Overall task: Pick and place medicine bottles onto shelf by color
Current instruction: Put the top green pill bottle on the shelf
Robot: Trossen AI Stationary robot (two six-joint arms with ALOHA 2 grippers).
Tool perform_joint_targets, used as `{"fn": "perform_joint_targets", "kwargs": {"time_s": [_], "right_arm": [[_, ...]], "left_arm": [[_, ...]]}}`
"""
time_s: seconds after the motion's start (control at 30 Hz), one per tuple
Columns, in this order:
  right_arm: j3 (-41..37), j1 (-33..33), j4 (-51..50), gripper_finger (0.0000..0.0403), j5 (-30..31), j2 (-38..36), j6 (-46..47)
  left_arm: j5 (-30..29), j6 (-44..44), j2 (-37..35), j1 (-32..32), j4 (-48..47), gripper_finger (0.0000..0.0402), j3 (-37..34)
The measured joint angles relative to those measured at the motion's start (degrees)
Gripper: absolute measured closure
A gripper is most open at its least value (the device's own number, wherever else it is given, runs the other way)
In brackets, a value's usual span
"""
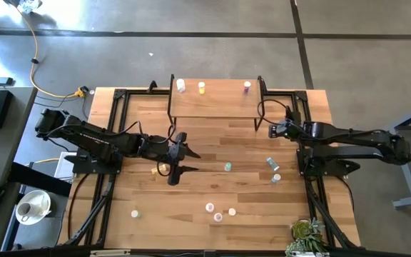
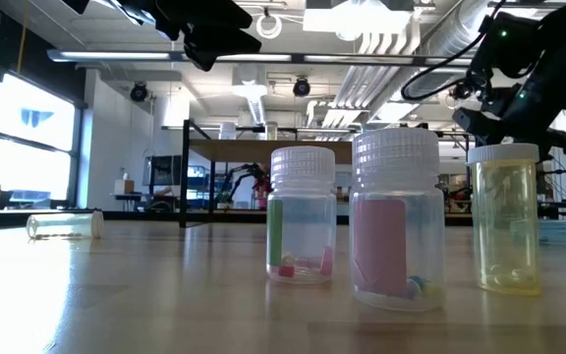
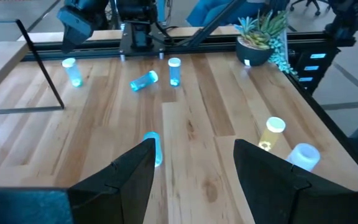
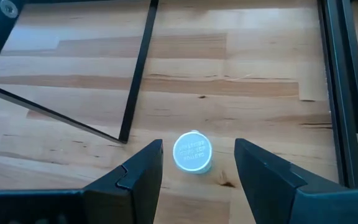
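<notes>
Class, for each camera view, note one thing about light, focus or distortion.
Low view: bright windows, three near bottles sharp, room behind soft. High view: bottles tiny, shelf evenly lit. Left wrist view: blue cast, table edges bowed. Right wrist view: capped bottle glows pale.

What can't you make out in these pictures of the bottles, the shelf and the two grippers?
- Shelf, high view: three bottles stand on it, too small to tell their colours for sure.
- Right gripper, right wrist view: a capped bottle lies beyond its open fingers; the cap hides the body's colour.
- Low view: both arms cut off by the top edge.
- Left gripper, left wrist view: open; it hides part of a teal bottle.
</notes>
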Motion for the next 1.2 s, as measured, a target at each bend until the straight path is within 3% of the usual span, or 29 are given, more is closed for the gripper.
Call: {"fn": "perform_joint_targets", "kwargs": {"time_s": [0.4, 1.2], "right_arm": [[-0.34, -0.04, 3.17, 0.0213, 1.79, 1.05, -0.01], [-0.34, -0.04, 7.16, 0.0213, 2.61, 16.25, 2.07]], "left_arm": [[0.02, 0.00, 0.00, 0.00, 0.00, 0.0194, 0.00], [0.02, 0.00, 0.00, 0.01, -0.02, 0.0194, 0.00]]}}
